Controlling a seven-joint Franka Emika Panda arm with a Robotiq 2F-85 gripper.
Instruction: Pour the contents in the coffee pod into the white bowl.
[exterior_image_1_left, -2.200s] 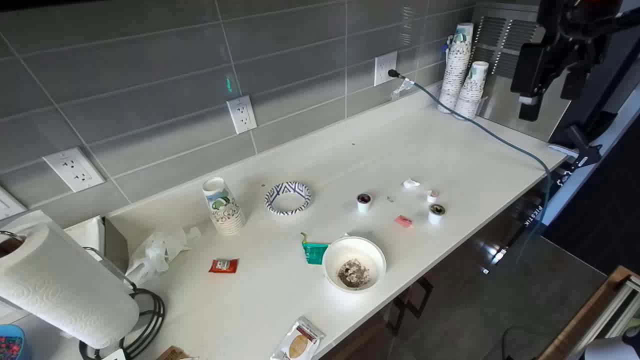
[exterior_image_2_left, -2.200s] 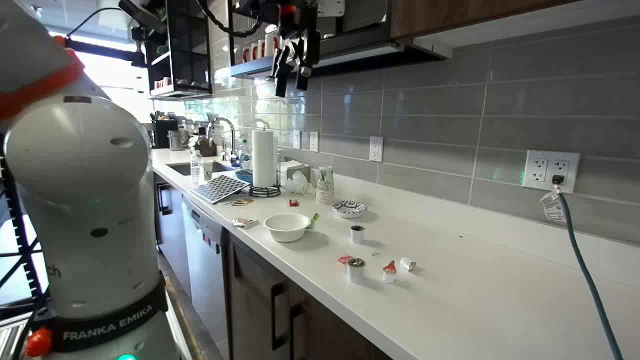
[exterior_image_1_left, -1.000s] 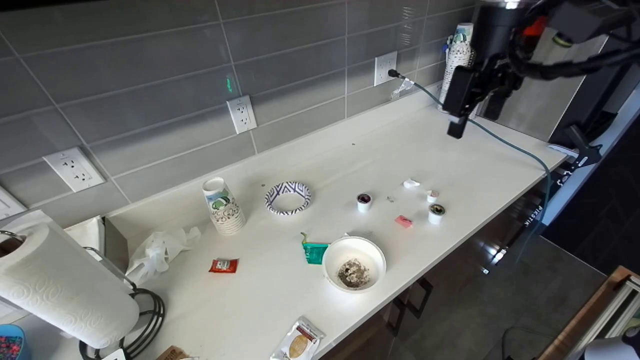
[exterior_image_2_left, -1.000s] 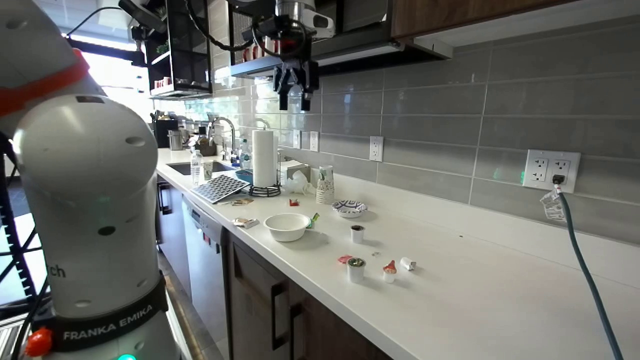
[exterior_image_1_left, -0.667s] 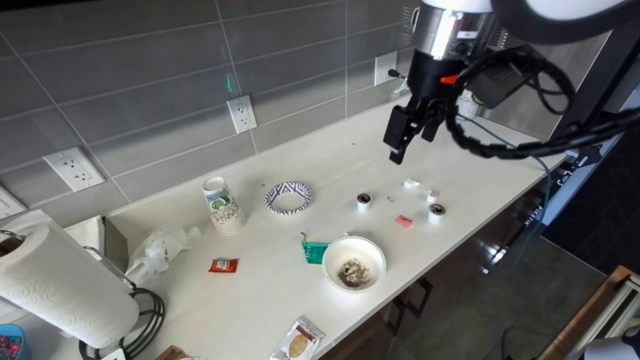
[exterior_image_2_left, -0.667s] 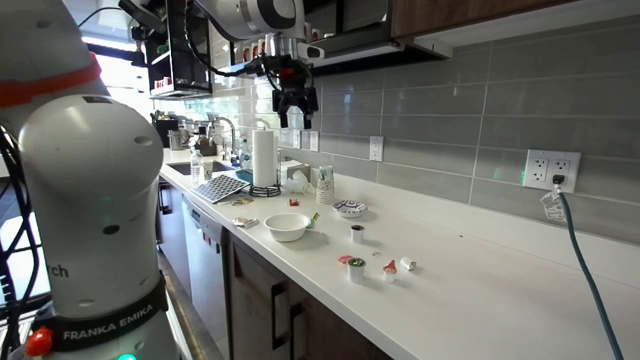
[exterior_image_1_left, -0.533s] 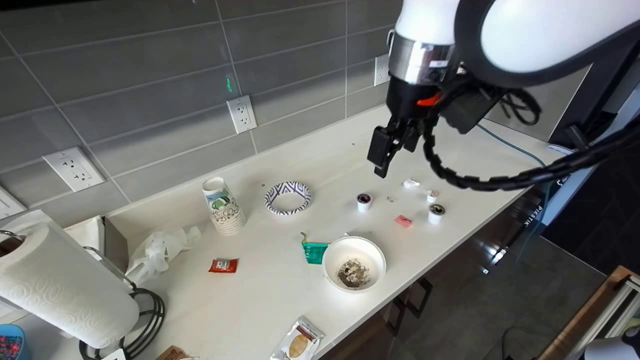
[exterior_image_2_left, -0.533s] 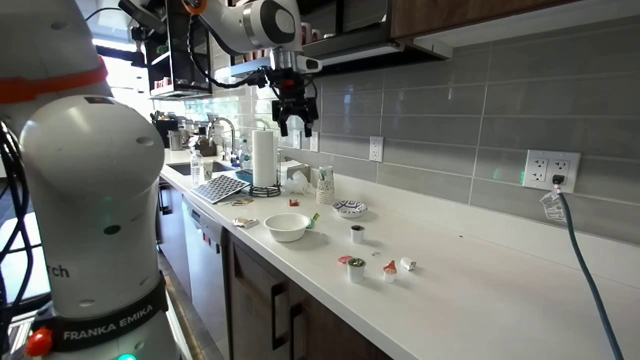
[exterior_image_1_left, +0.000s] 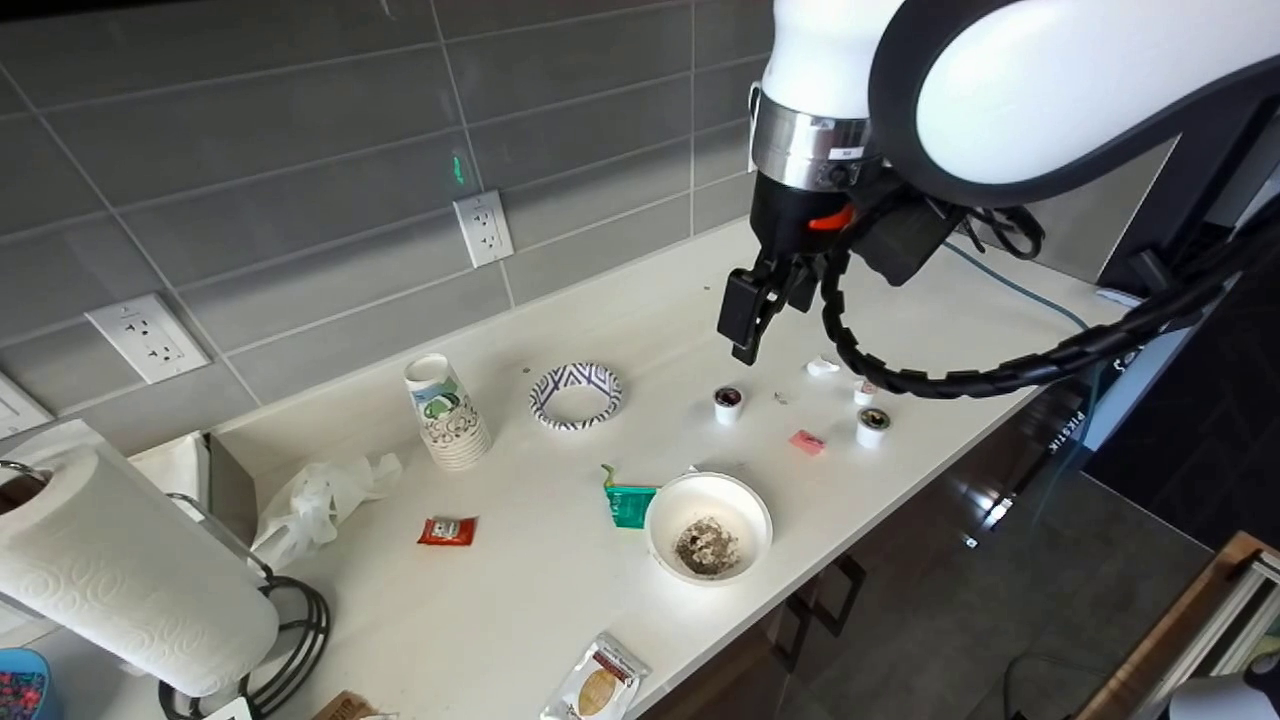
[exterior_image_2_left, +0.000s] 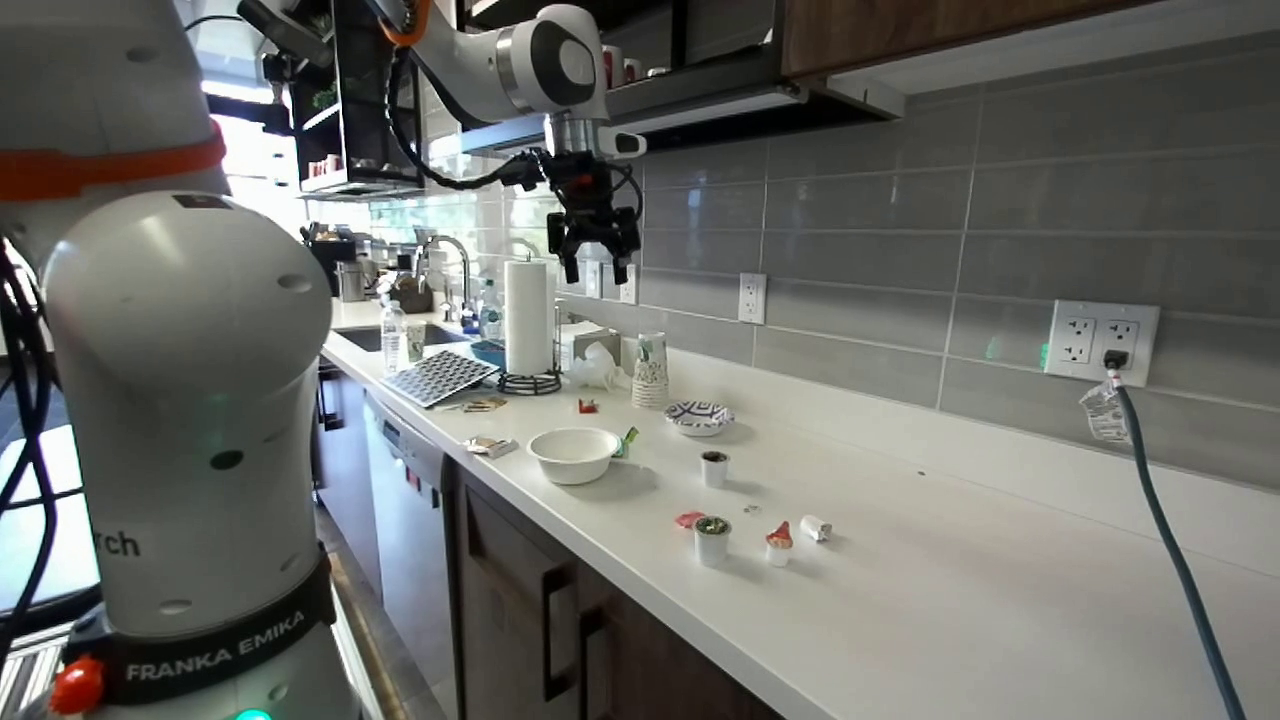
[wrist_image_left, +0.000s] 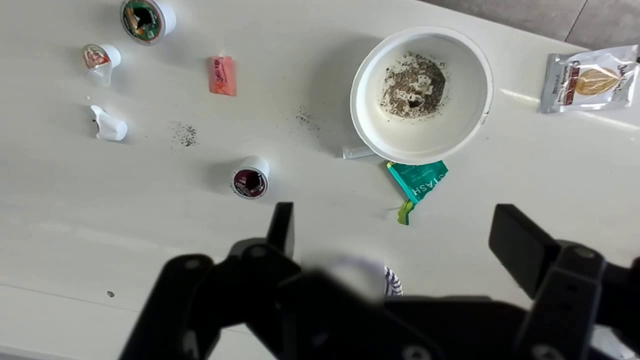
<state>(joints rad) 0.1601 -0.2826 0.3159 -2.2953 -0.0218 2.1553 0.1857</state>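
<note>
Gripper (exterior_image_1_left: 772, 327) hangs lower over the counter (exterior_image_1_left: 530, 590) than a second ago; white bowl (exterior_image_1_left: 738, 508) stays put

In an exterior view, the gripper is between 12 and 1 o'clock of the white bowl. Upright on the counter stand a red-lidded pod (exterior_image_1_left: 728, 402) at 12 o'clock and a green-lidded pod (exterior_image_1_left: 873, 430) at 2 o'clock.

In an exterior view, a patterned bowl (exterior_image_2_left: 700, 426) lies between 2 and 3 o'clock of the white bowl, and the gripper hangs at 12 o'clock.

In the wrist view, the fingers (wrist_image_left: 522, 250) are spread wide. The white bowl holds brown grains (wrist_image_left: 417, 82), with a teal sachet (wrist_image_left: 419, 177) just beside it at 6 o'clock. The red-lidded pod is at its 8 o'clock, the green-lidded pod between 9 and 10; a dark hole shows in each. I cannot tell which pod the task means.
</note>
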